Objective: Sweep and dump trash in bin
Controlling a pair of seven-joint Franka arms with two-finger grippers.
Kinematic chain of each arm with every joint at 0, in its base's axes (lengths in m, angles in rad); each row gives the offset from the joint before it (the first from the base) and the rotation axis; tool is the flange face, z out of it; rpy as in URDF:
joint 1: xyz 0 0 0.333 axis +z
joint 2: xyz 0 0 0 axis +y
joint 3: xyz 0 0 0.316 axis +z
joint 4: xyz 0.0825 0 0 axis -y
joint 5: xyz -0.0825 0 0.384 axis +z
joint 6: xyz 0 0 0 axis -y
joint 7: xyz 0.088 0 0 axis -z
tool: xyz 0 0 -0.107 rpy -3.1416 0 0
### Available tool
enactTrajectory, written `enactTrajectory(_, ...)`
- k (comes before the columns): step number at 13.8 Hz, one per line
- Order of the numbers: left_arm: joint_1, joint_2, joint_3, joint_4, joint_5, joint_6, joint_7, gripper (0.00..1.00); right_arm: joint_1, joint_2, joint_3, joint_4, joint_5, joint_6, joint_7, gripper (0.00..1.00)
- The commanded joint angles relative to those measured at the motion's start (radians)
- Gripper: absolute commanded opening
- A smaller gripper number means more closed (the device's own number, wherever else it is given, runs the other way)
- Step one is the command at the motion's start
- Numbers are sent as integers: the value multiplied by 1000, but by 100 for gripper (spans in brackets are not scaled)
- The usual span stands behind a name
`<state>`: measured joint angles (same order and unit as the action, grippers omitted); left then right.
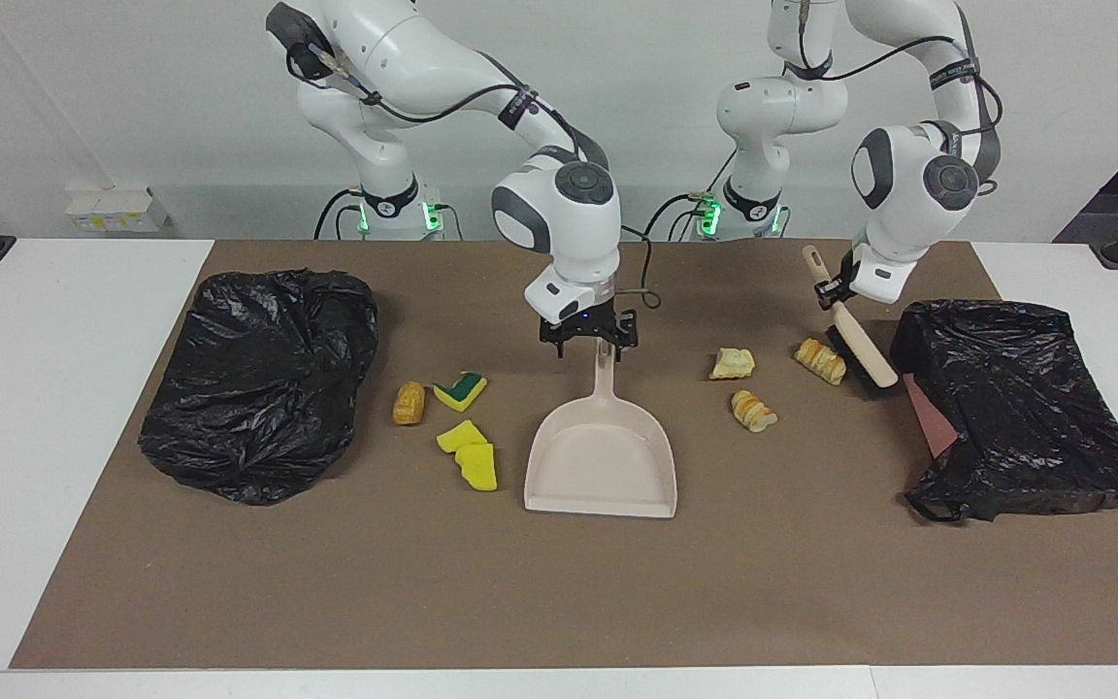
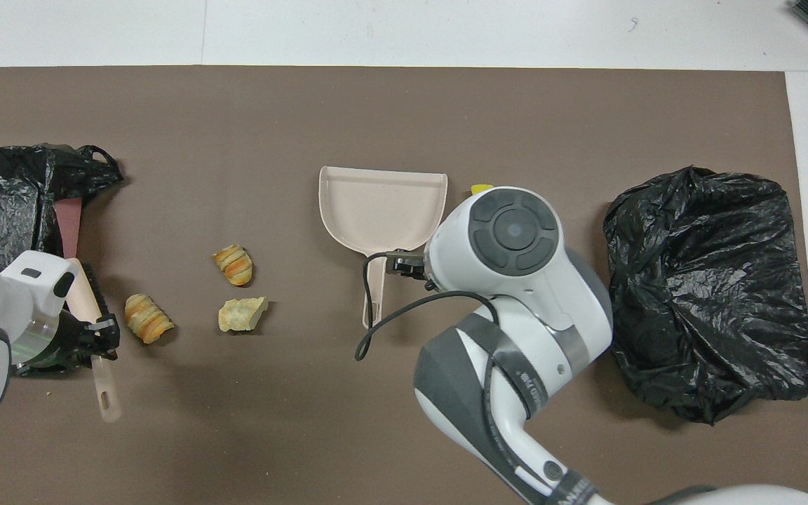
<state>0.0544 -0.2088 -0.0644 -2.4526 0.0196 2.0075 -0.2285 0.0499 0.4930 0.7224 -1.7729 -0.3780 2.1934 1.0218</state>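
**Right gripper poised over dustpan handle**

Right gripper (image 1: 588, 347), fingers spread, hung over the beige dustpan (image 1: 601, 466) handle; it should descend squarely before pinching. Left gripper (image 1: 832, 293) pinched the brush (image 1: 860, 348) at three o'clock of the bread trash (image 1: 820, 359). The facing view showed sponge pieces (image 1: 469, 453) mostly hidden overhead.

You're looking at a white table (image 1: 54, 408) with a brown mat (image 1: 559, 582) spread across most of it. Up top, a plain pale wall (image 1: 113, 87) and a small white socket box (image 1: 113, 209) at its foot. Light's even, shadows soft.
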Motion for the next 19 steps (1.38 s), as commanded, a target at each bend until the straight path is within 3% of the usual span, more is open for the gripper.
enactTrajectory(1, -68, -31, 5, -31, -1, 23, 78, 0, -13, 35, 31, 13, -59, 19, 15, 100)
enactTrajectory(3, -131, -12, 5, -31, -18, 30, 81, 0, -10, 38, 34, 13, -62, 5, 15, 99)
enactTrajectory(5, -185, 3, 5, -29, -105, 57, 109, 0, -10, 38, 37, 24, -71, 2, 12, 71)
enactTrajectory(9, -243, 18, 6, -11, -155, 73, 113, 0, -12, 38, 37, 36, -87, -6, 18, 1)
enactTrajectory(13, -226, 22, 11, 58, -155, 53, 95, 0, -42, -31, 35, 35, -84, -60, -49, 0)
enactTrajectory(18, -171, 89, 11, 132, -112, 76, 104, 0, -102, -157, 42, -31, -52, -116, -531, 0)
enactTrajectory(19, -157, 100, 11, 127, -112, 91, 107, 0, -102, -174, 40, -34, 8, -124, -643, 0)
